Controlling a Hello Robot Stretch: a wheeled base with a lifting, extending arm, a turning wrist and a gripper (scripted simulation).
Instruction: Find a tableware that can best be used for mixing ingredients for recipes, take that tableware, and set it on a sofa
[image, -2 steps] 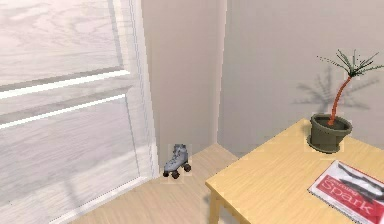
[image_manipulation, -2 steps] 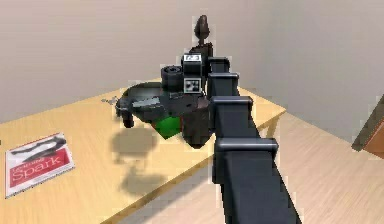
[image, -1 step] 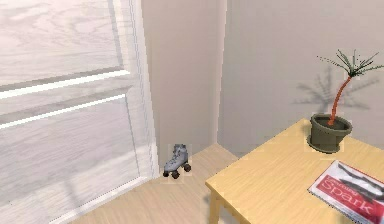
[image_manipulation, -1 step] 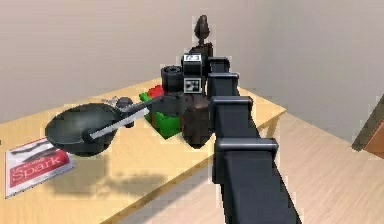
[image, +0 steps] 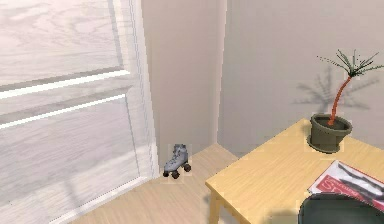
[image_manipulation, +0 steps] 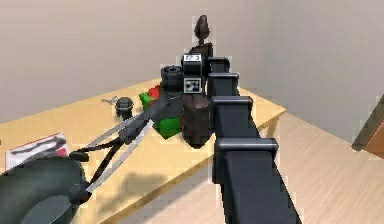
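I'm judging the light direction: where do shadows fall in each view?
Forward view: the potted plant throws a shadow on the wall left of it. Arm side view: the arm and pincer throw a shadow on the tabletop below them.

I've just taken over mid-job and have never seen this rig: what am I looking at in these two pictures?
This is a wheeled robot with one extending arm. The forward view looks ahead from the robot: a white door, a roller skate on the floor, and a wooden table bearing a potted plant and a magazine. The arm side view looks out sideways: the dark bar is the arm, ending in the pincer, seen against the tabletop. Green and red items and a dark rounded shape rest there. I cannot tell whether the pincer holds anything.
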